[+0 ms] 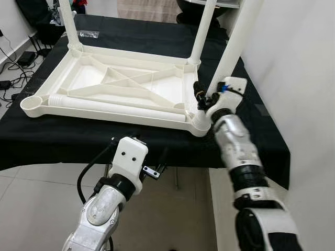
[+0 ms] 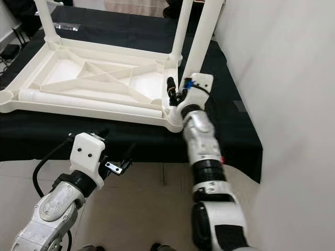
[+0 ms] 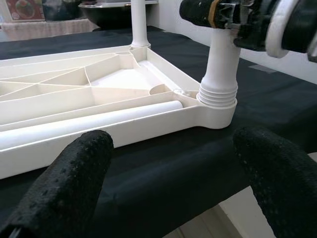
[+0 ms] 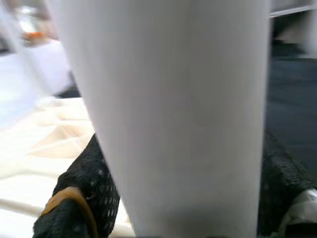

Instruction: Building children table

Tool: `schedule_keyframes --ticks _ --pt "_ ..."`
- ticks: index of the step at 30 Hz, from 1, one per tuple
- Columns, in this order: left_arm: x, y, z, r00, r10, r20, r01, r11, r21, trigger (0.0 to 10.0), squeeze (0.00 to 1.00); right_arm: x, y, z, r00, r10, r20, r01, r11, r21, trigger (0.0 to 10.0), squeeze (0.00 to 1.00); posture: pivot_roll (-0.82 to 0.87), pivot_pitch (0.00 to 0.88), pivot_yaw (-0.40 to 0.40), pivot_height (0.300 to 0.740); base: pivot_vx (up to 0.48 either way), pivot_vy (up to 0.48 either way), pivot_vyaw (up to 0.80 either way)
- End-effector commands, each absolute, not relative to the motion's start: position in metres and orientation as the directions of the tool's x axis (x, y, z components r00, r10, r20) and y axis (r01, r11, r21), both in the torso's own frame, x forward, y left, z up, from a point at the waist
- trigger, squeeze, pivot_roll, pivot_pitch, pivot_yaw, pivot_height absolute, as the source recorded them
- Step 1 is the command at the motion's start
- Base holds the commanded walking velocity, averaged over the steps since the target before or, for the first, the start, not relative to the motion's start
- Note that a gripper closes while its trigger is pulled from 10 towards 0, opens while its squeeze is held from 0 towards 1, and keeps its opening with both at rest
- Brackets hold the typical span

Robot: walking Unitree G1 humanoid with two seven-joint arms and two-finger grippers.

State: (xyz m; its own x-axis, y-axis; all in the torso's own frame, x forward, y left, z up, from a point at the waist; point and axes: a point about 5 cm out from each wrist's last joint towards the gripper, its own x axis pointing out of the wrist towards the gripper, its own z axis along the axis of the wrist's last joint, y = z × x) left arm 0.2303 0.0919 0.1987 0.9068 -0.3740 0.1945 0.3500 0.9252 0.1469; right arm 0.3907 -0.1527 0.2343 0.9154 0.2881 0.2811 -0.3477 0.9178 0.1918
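Observation:
A white plastic table top [image 1: 125, 78] lies upside down on a black-covered table [image 1: 63, 138]. Two legs [image 1: 67, 21] [image 1: 204, 29] stand in its far corners. A third leg [image 1: 233, 47] stands in the near right corner socket [image 1: 201, 123], leaning slightly. My right gripper [image 1: 209, 97] is shut on this leg just above the socket, with black fingers [image 4: 84, 193] on either side of it. A loose leg [image 1: 115, 107] lies inside the top along its front edge. The near left socket [image 1: 31, 102] holds nothing. My left gripper [image 3: 173, 141] hangs open above the table's front edge, holding nothing.
A white wall [image 1: 298, 63] runs close along the right side of the table. Tiled floor [image 1: 42, 209] lies in front of the table. Cables and a power strip [image 1: 15, 57] lie on the floor at the far left.

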Motion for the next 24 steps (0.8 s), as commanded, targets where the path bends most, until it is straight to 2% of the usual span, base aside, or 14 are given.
schedule_keyframes --ticks 1,3,5,6,8,9,11,12,15,17,18,19,20,24 --pt "0.23 0.09 0.195 0.907 -0.377 0.186 0.354 0.924 0.145 10.0 0.0 0.389 -0.157 0.226 0.894 0.361 0.265 -0.42 0.881 0.217 10.0 0.0 0.09 0.181 -0.118 0.74 0.0 0.0 0.0" --pt "0.23 0.09 0.195 0.907 -0.379 0.187 0.356 0.923 0.145 10.0 0.0 0.387 -0.159 0.227 0.855 0.444 0.268 -0.502 0.839 0.211 10.0 0.0 0.09 0.179 -0.117 0.74 0.0 0.0 0.0" --pt "0.23 0.09 0.195 0.907 -0.379 0.187 0.356 0.923 0.145 10.0 0.0 0.387 -0.159 0.227 0.855 0.444 0.268 -0.502 0.839 0.211 10.0 0.0 0.09 0.179 -0.117 0.74 0.0 0.0 0.0" --pt "0.229 0.089 0.195 0.906 -0.38 0.187 0.358 0.923 0.141 10.0 0.0 0.384 -0.158 0.229 0.789 0.555 0.265 -0.606 0.774 0.182 10.0 0.0 0.1 0.177 -0.113 0.74 0.0 0.0 0.0" --pt "0.229 0.089 0.195 0.906 -0.38 0.187 0.358 0.923 0.141 10.0 0.0 0.384 -0.158 0.229 0.789 0.555 0.265 -0.606 0.774 0.182 10.0 0.0 0.1 0.177 -0.113 0.74 0.0 0.0 0.0" --pt "0.229 0.089 0.195 0.905 -0.381 0.188 0.36 0.923 0.139 10.0 0.0 0.381 -0.153 0.232 0.705 0.664 0.249 -0.706 0.692 0.154 10.0 0.0 0.1 0.167 -0.112 0.74 0.0 0.0 0.0" --pt "0.229 0.089 0.195 0.905 -0.381 0.188 0.36 0.923 0.139 10.0 0.0 0.381 -0.153 0.232 0.705 0.664 0.249 -0.706 0.692 0.154 10.0 0.0 0.1 0.167 -0.112 0.74 0.0 0.0 0.0" --pt "0.228 0.087 0.195 0.903 -0.387 0.19 0.367 0.921 0.133 10.0 0.0 0.382 -0.149 0.236 0.639 0.732 0.237 -0.767 0.628 0.132 10.0 0.0 0.1 0.163 -0.103 0.74 0.0 0.0 0.0" --pt "0.225 0.08 0.196 0.886 -0.422 0.192 0.403 0.906 0.129 10.0 0.0 0.387 -0.137 0.244 0.572 0.789 0.226 -0.818 0.57 0.081 10.0 0.0 0.11 0.155 -0.102 0.74 0.0 0.0 0.0" --pt "0.224 0.078 0.195 0.881 -0.432 0.192 0.414 0.901 0.129 10.0 0.0 0.39 -0.132 0.247 0.57 0.788 0.232 -0.817 0.573 0.062 10.0 0.0 0.12 0.151 -0.105 0.74 0.0 0.0 0.0" --pt "0.223 0.077 0.195 0.879 -0.436 0.19 0.418 0.899 0.13 10.0 0.0 0.392 -0.129 0.248 0.589 0.776 0.227 -0.802 0.595 0.048 4.8 0.0 0.12 0.15 -0.108 0.74 0.0 0.0 0.0" --pt "0.223 0.077 0.195 0.879 -0.436 0.19 0.418 0.899 0.13 10.0 0.0 0.392 -0.129 0.248 0.589 0.776 0.227 -0.802 0.595 0.048 4.8 0.0 0.12 0.15 -0.108 0.74 0.0 0.0 0.0" --pt "0.223 0.077 0.195 0.88 -0.436 0.19 0.417 0.899 0.13 10.0 0.0 0.393 -0.128 0.248 0.6 0.766 0.232 -0.791 0.611 0.028 0.0 0.0 0.12 0.15 -0.108 0.74 0.0 0.0 0.0" --pt "0.223 0.079 0.194 0.884 -0.427 0.189 0.409 0.903 0.13 10.0 0.0 0.396 -0.128 0.246 0.658 0.718 0.227 -0.738 0.674 0.006 0.0 0.0 0.11 0.154 -0.111 0.74 0.0 0.0 0.0"
